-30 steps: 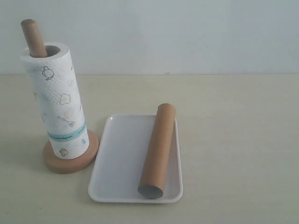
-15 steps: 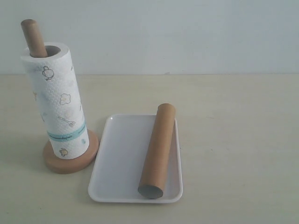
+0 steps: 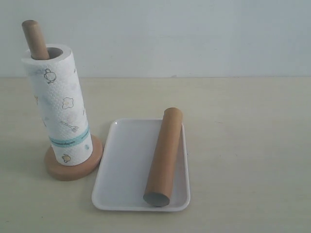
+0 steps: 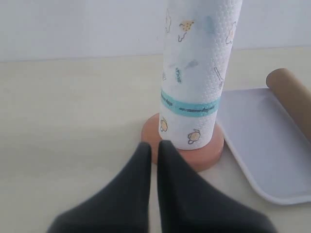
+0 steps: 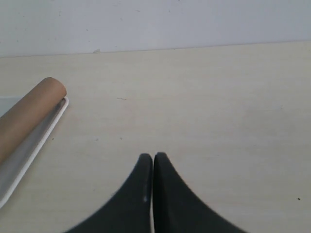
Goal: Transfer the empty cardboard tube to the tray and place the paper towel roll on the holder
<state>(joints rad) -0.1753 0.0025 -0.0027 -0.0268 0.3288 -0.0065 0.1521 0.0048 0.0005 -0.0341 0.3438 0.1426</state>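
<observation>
The paper towel roll (image 3: pixel 58 107) stands upright on the holder (image 3: pixel 73 167), whose pole top (image 3: pixel 35 39) sticks out of the core. The empty cardboard tube (image 3: pixel 164 155) lies along the right side of the white tray (image 3: pixel 121 165). Neither gripper shows in the exterior view. In the left wrist view, my left gripper (image 4: pixel 154 145) is shut and empty, just short of the holder's base (image 4: pixel 204 158) and the paper towel roll (image 4: pixel 197 73). My right gripper (image 5: pixel 153 158) is shut and empty over bare table, well away from the cardboard tube (image 5: pixel 29 116) and the tray (image 5: pixel 34 150).
A pale wooden table (image 3: pixel 243 145) runs back to a plain light wall (image 3: pixel 194 34). Nothing else stands on it.
</observation>
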